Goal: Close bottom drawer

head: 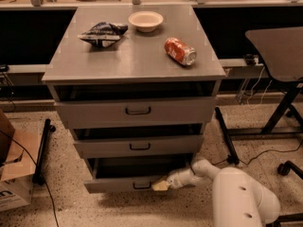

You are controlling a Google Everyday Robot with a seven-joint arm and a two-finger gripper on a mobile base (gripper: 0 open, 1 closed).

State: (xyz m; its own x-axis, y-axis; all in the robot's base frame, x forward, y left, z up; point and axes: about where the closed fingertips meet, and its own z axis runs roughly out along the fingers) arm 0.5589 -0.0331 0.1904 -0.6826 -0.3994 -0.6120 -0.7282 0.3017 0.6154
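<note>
The bottom drawer [118, 184] is the lowest of the grey cabinet's three drawers and stands pulled out, its dark inside showing above a flat grey front with a small black bar handle [141, 186]. My gripper [161, 186] is at the end of the white arm coming from the lower right, with its yellowish tip against the drawer front just right of the handle.
The middle drawer [139, 146] and top drawer [137, 110] also stand slightly out. A chip bag [103, 33], white bowl [146, 20] and red can [180, 51] lie on the cabinet top. A cardboard box [12, 174] sits at left, a table leg [279, 112] and cables at right.
</note>
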